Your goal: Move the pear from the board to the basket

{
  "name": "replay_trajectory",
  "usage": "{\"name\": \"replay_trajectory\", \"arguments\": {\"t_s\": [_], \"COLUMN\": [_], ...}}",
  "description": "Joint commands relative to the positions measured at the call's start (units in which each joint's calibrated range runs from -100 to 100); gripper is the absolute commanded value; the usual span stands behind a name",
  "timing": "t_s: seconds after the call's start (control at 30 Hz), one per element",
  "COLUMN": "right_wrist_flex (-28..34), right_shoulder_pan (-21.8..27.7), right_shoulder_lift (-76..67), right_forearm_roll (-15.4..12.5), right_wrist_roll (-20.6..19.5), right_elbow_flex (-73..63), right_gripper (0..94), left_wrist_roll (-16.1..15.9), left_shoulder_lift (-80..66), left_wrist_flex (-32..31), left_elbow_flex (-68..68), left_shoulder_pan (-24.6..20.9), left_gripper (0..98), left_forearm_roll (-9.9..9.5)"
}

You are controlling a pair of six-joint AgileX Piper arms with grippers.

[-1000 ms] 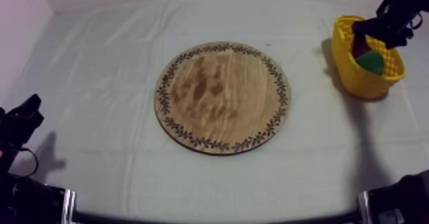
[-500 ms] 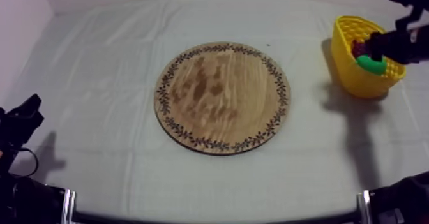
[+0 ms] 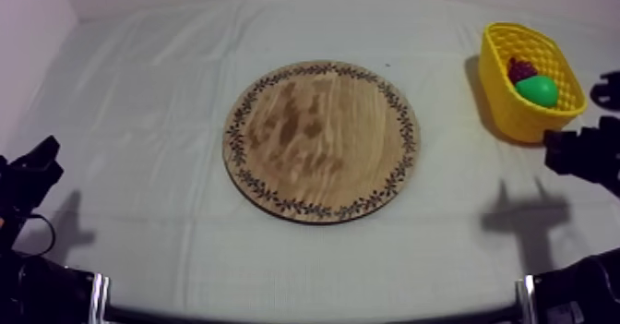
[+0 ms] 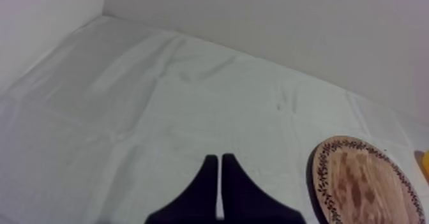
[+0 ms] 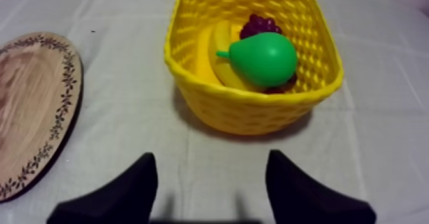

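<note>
Right wrist view pretty much settles it: the smooth green toy pear (image 5: 265, 57) is lying inside the yellow lattice-walled basket (image 5: 255, 115). It sits on top of a yellow toy banana (image 5: 212, 51), with the dark purple bunch of grapes (image 5: 260, 25) just behind it. The round wooden board with the leafy patterned rim (image 3: 321, 141) has nothing on it.

So I'd say the drop is done, and the only job left is getting my right gripper (image 5: 211, 156) clear. Its two black fingers are spread wide with nothing between them, over the grey-white cloth (image 5: 383, 143) just in front of the basket.

Way I'd play it: leave the fingers apart, back straight away from the basket wall (one nudge could shove or tip it), then park low at my side.

My left gripper (image 4: 219, 157) is pressed together into a narrow wedge, holding nothing, over the cloth beside the board.

Writing-wise, I can't read a brand, label or lettering anywhere, and the board's rim is just leaf ornament.
</note>
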Motion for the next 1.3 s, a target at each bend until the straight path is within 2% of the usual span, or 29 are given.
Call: {"name": "replay_trajectory", "arguments": {"t_s": [0.0, 0.13, 0.2, 0.3, 0.43, 0.57, 0.67, 0.97, 1.27], "right_wrist_flex": [0.0, 4.3, 6.2, 7.4, 10.6, 12.8, 11.9, 10.8, 10.7], "right_shoulder_pan": [0.0, 0.0, 0.2, 0.4, 0.9, 1.1, 1.1, 1.1, 1.1], "right_shoulder_lift": [-12.4, -20.4, -23.5, -25.7, -26.5, -26.7, -26.8, -26.8, -26.8], "right_forearm_roll": [-6.1, -12.1, -14.5, -16.4, -17.5, -17.7, -17.7, -17.6, -17.6], "right_wrist_roll": [5.1, 8.3, 9.3, 9.3, 8.9, 8.4, 8.1, 12.4, 12.9], "right_elbow_flex": [3.6, 4.8, 5.0, 5.2, 5.1, 4.7, 5.1, 5.5, 5.5], "right_gripper": [44.2, 35.1, 27.4, 12.5, 3.6, 1.4, 1.0, 0.7, 0.6], "left_wrist_roll": [0.0, 0.0, 0.0, 0.0, 0.0, 0.0, 0.0, 0.0, 0.0], "left_shoulder_lift": [0.0, 0.0, 0.0, 0.0, 0.0, 0.0, 0.0, 0.0, 0.0], "left_wrist_flex": [0.0, 0.0, 0.0, 0.0, 0.0, 0.0, 0.0, 0.0, 0.0], "left_elbow_flex": [0.0, 0.0, 0.0, 0.0, 0.0, 0.0, 0.0, 0.0, 0.0], "left_shoulder_pan": [0.0, 0.0, 0.0, 0.0, 0.0, 0.0, 0.0, 0.0, 0.0], "left_gripper": [0.1, 0.1, 0.1, 0.1, 0.1, 0.1, 0.1, 0.1, 0.1], "left_forearm_roll": [0.0, 0.0, 0.0, 0.0, 0.0, 0.0, 0.0, 0.0, 0.0]}}
